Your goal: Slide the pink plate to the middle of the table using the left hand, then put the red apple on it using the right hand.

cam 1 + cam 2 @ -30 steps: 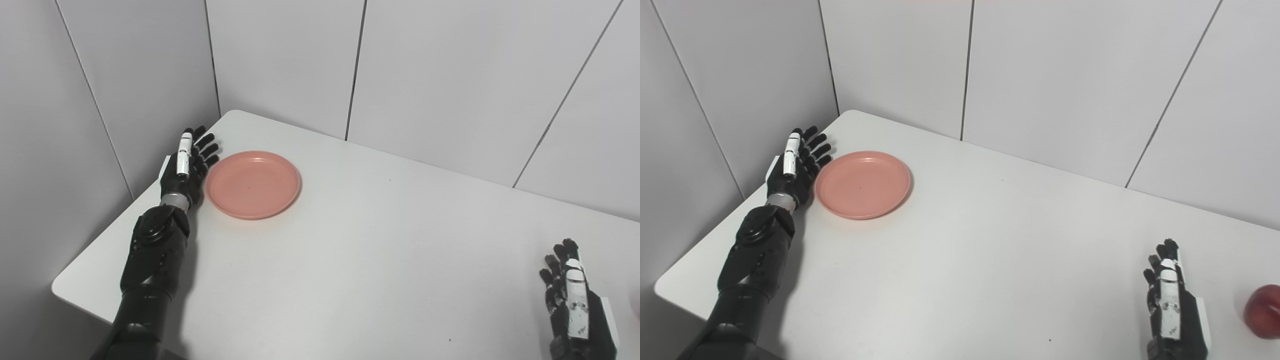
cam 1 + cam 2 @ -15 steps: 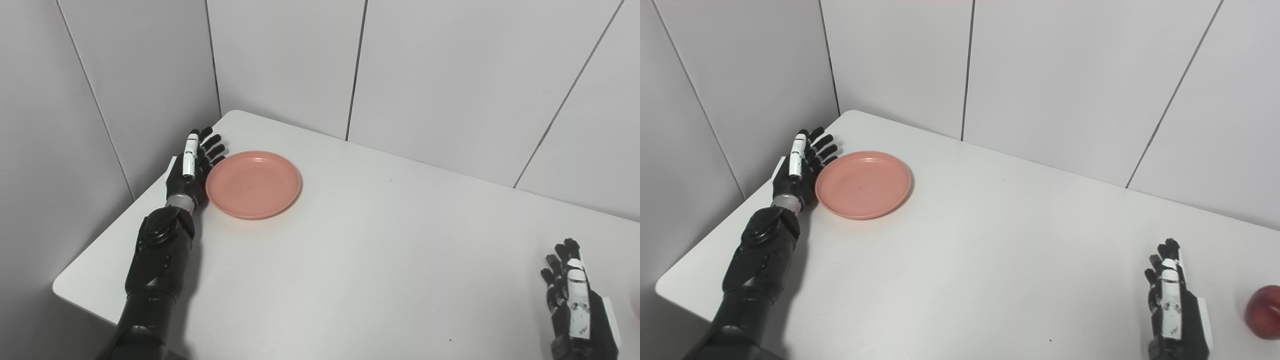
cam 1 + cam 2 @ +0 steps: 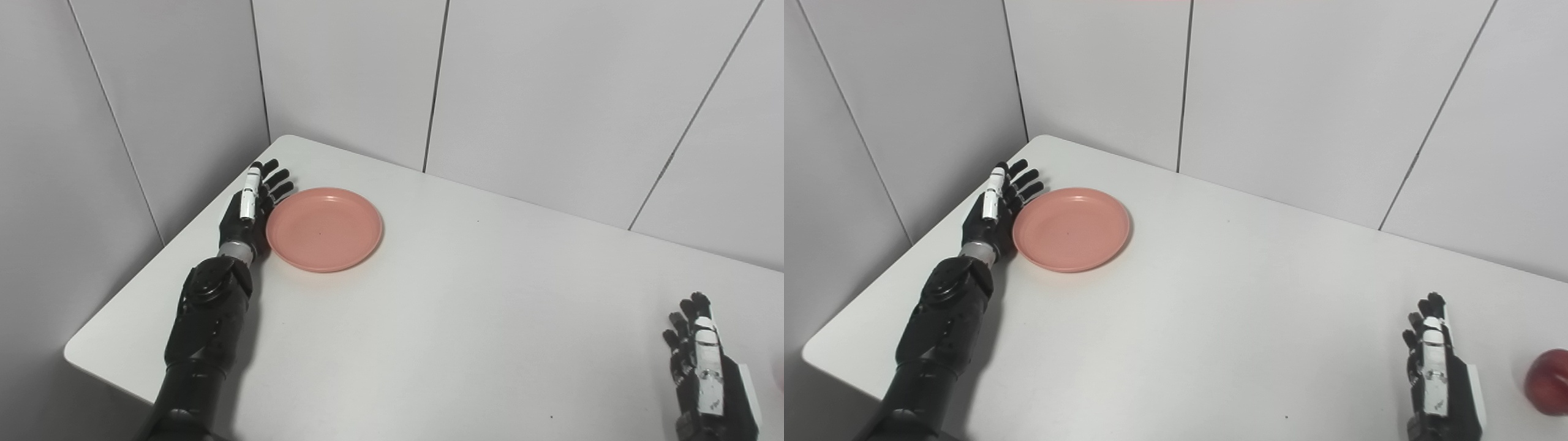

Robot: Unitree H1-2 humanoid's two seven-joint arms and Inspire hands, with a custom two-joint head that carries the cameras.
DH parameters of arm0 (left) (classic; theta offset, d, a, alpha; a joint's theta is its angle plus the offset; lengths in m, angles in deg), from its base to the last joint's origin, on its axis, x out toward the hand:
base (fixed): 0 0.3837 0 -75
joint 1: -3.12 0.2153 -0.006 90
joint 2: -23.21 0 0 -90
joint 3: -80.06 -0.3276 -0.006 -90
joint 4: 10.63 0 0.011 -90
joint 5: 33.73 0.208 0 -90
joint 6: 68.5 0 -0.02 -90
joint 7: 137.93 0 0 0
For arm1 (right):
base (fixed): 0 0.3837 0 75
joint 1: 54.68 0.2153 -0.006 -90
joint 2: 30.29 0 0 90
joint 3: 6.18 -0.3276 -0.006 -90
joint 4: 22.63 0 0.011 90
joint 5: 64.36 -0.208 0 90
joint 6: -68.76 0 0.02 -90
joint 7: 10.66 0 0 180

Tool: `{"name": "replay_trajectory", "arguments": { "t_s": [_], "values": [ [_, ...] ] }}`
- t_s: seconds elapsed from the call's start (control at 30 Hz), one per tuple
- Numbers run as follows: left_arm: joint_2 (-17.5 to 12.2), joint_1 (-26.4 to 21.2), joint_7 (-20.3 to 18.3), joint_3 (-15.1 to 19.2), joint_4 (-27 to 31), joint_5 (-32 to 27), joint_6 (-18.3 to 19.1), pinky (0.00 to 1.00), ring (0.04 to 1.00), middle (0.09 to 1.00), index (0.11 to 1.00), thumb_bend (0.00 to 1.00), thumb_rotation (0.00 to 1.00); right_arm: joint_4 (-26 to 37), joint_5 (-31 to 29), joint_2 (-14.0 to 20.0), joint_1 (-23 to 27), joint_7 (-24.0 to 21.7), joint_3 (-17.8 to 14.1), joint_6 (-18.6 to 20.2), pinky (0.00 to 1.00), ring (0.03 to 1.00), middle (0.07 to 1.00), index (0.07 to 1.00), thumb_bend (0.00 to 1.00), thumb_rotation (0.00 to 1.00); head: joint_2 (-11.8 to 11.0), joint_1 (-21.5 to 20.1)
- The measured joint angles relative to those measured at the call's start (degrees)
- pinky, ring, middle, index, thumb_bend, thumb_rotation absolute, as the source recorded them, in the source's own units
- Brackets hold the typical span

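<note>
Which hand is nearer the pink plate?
Left. The left hand sits against the pink plate at its left rim; the right hand is far across the table.

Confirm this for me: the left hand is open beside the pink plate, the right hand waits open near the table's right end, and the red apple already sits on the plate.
Not quite. The pink plate is bare; the red apple lies on the table, right of the right hand, as the right eye view shows. The left hand is indeed open beside the plate.
</note>
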Motion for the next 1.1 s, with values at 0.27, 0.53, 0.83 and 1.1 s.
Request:
{"name": "replay_trajectory", "arguments": {
  "t_s": [0.27, 0.53, 0.83, 1.1],
  "values": [
    [1.34, 0.34, 0.0, -0.43, 2.91, -0.05, 3.29, 0.88, 0.885, 0.891, 0.876, 0.31, 1.0, 0.29, 0.15, -0.01, -0.06, 0.0, 0.06, 0.26, 1.0, 1.0, 1.0, 1.0, 0.11, 1.0, 0.18, -0.26],
    [1.67, 0.34, -0.03, -1.54, 3.57, -0.01, 4.16, 0.88, 0.884, 0.889, 0.874, 0.32, 1.0, 0.3, 0.13, -0.04, -0.08, 0.03, 0.05, 0.29, 1.0, 0.998, 1.0, 1.0, 0.1, 1.0, 0.35, -0.61],
    [2.13, 0.26, 0.41, -3.21, 4.0, 0.25, 4.39, 0.87, 0.876, 0.879, 0.867, 0.33, 1.0, 0.3, 0.24, -0.03, -0.08, 0.0, 0.11, 0.28, 1.0, 1.0, 1.0, 1.0, 0.1, 1.0, 0.53, -0.97],
    [3.61, -0.78, 0.63, -4.96, 3.71, 1.25, 4.4, 0.87, 0.872, 0.876, 0.862, 0.32, 1.0, 0.3, 0.51, -0.23, -0.08, 0.07, 0.16, 0.28, 1.0, 1.0, 1.0, 1.0, 0.11, 1.0, 0.79, -1.49]
  ]
}}
